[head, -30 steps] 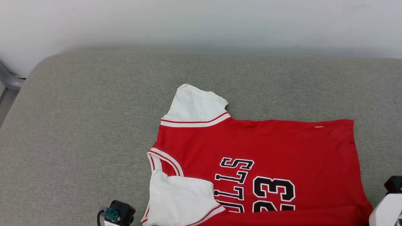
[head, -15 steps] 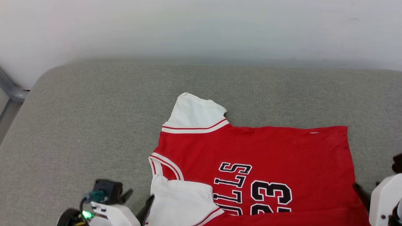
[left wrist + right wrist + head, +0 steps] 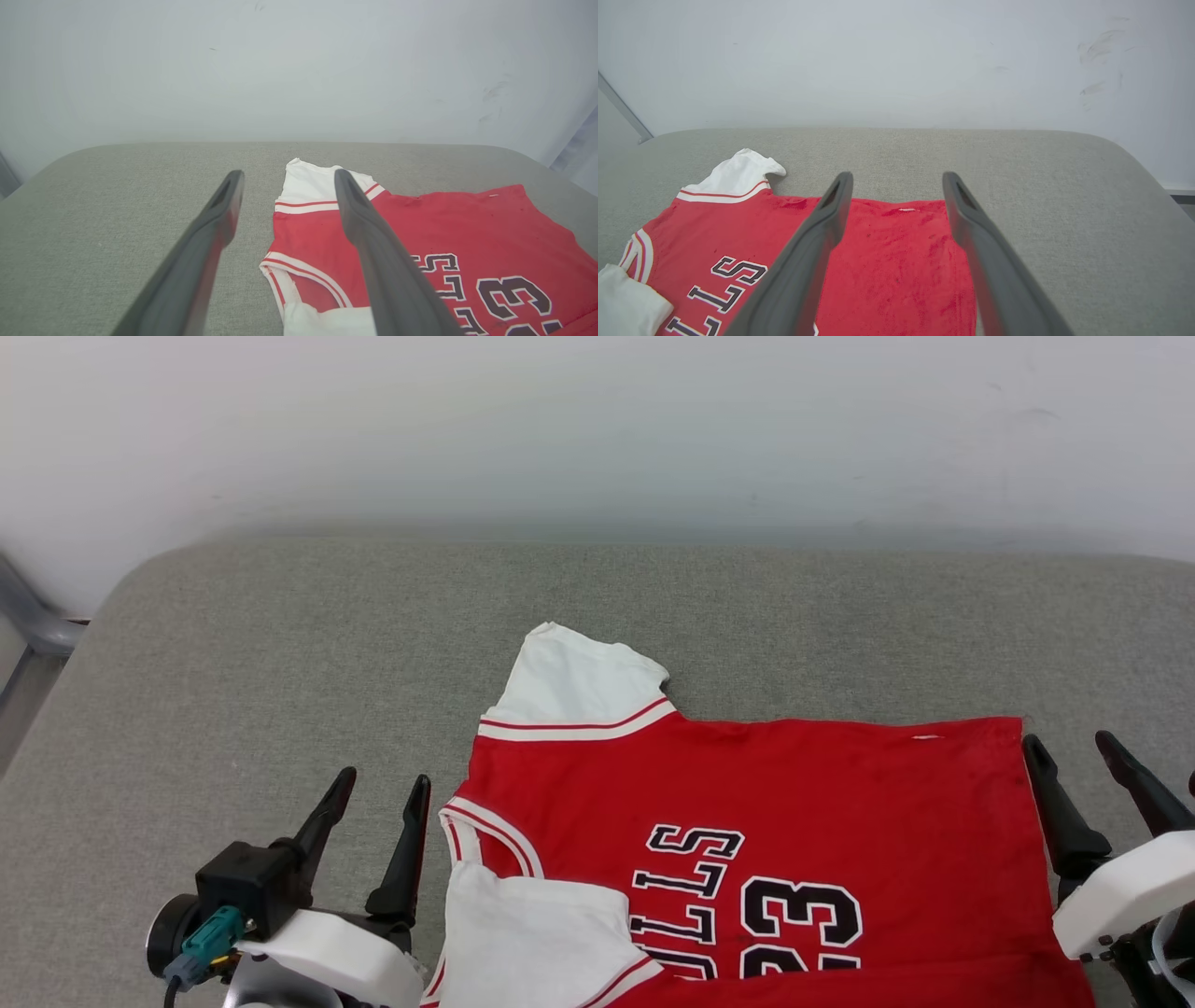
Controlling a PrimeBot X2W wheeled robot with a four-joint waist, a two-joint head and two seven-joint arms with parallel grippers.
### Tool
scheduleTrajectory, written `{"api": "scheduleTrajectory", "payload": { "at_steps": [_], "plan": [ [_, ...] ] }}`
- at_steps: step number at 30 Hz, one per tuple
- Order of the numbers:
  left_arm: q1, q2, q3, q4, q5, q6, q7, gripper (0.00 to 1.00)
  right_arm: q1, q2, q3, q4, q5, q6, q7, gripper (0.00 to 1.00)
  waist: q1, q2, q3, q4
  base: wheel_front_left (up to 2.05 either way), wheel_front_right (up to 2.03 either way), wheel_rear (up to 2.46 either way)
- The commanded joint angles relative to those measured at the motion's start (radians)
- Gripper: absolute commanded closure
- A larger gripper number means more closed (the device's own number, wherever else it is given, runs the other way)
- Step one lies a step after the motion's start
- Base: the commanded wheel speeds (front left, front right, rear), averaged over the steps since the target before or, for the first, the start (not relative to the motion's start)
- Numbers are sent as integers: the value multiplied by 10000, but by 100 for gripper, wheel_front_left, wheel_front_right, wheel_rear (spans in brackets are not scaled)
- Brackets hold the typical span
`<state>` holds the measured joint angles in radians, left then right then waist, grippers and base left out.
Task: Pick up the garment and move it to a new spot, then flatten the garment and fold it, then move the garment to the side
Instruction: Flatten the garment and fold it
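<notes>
The garment (image 3: 766,803), a red jersey T-shirt with white sleeves and navy lettering, lies spread on the grey cushion, collar to the left; its near sleeve is folded over the chest. My left gripper (image 3: 383,782) stands open just left of the collar, nothing between its fingers. My right gripper (image 3: 1069,742) is open at the hem's right edge, also empty. In the left wrist view the garment (image 3: 420,233) shows between the spread fingers (image 3: 219,219) and on to the right. The right wrist view looks over the garment (image 3: 887,252) near its hem, between open fingers (image 3: 836,205).
The grey cushion (image 3: 280,644) runs back to a white wall (image 3: 597,420). A grey metal frame piece (image 3: 33,625) shows past the cushion's left edge. The cushion's rounded right corner (image 3: 1134,158) drops off toward the floor.
Both grippers opened and rose into view beside the garment, left by the collar, right by the hem. The camera tilted slightly. The garment lies as before.
</notes>
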<state>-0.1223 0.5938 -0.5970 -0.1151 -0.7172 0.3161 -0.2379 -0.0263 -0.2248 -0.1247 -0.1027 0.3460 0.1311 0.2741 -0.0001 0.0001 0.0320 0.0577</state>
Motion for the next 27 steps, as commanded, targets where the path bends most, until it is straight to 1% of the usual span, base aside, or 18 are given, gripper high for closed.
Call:
{"api": "scheduleTrajectory", "payload": {
  "at_steps": [1,3,7,11,13,16,17,20,23,25,27],
  "plan": [
    [147,-134,205,122,140,-87,-165,0,49,132,6,-29,-109,-8,-476,0,1,-1,59,-38,0,0,0],
    [215,-392,487,189,238,-196,-240,0,121,296,36,-9,-222,-7,-913,0,1,-1,134,-67,0,0,0],
    [229,-776,1038,225,776,-497,-284,0,135,604,-22,-6,-435,-8,-1493,0,1,-1,375,-174,0,0,0],
    [34,-1110,1503,270,1293,-960,-289,0,-39,788,63,42,-599,-8,-1842,0,1,-1,757,-402,0,0,0],
    [-209,-1111,1601,367,1495,-1240,-281,0,-152,838,95,22,-586,-8,-1931,0,1,-1,1012,-552,0,0,0],
    [-816,-897,1668,562,1614,-1608,-234,0,-348,841,183,-81,-610,-8,-1989,0,1,-1,1542,-806,0,0,0],
    [-816,-897,1668,562,1614,-1608,-234,0,-348,841,183,-81,-610,-8,-1989,0,1,-1,1542,-806,0,0,0],
    [-1710,-565,1704,664,1503,-2034,380,0,-614,882,299,-213,-579,-8,-2079,0,1,-1,2214,-1097,0,0,0],
    [-2792,-21,1550,831,1597,-2489,1516,0,-894,963,318,-312,-603,-7,-2207,0,1,-1,2819,-1361,0,0,0],
    [-3615,330,1479,1041,1558,-2775,2484,0,-1071,1003,388,-373,-651,-8,-2291,0,1,-1,3163,-1528,0,0,0],
    [-4378,488,1405,1186,1298,-3066,3502,0,-1199,1018,463,-375,-652,-8,-2370,0,1,-1,3426,-1670,0,0,0]
  ]
}}
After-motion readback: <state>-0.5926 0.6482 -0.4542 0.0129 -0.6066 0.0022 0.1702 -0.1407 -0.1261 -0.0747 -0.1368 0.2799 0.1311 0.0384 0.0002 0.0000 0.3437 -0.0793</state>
